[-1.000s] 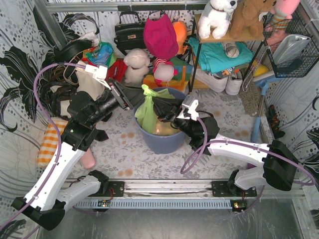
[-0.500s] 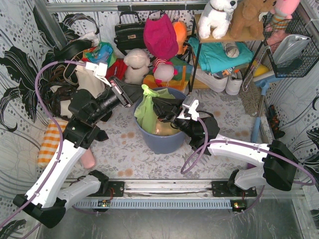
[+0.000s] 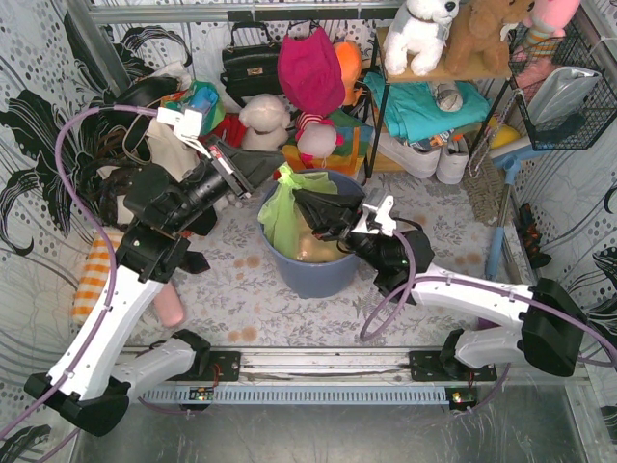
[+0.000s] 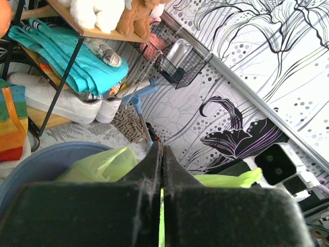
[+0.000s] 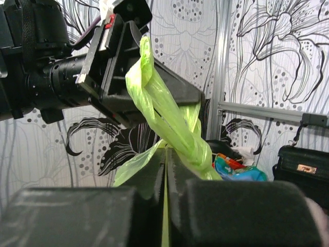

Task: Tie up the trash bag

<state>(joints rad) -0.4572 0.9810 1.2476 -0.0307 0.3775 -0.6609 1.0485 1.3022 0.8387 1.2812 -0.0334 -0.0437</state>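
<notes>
The light-green trash bag [image 3: 281, 214] sits in the blue-grey bin [image 3: 310, 274], and its top is pulled up into two twisted strands. My left gripper [image 3: 275, 172] comes in from the upper left and is shut on one strand at the bag's top. In the left wrist view a sliver of green film runs between the pressed pads of the left gripper [image 4: 161, 147], with the trash bag [image 4: 100, 162] bulging either side. My right gripper [image 3: 302, 201] reaches in from the right and is shut on the other strand. In the right wrist view the trash bag's [image 5: 167, 116] strands cross above my right gripper [image 5: 165, 152].
Behind the bin lie plush toys [image 3: 264, 125], a pink cap [image 3: 308, 69], a black handbag [image 3: 249, 66] and a shelf with teal cloth [image 3: 424, 104]. White shoes [image 3: 424, 154] stand at the right, an orange checked cloth [image 3: 94, 275] at the left.
My left gripper has shut on the bag's upper strand and shifted slightly up and right. My right arm has eased back, still shut on its strand.
</notes>
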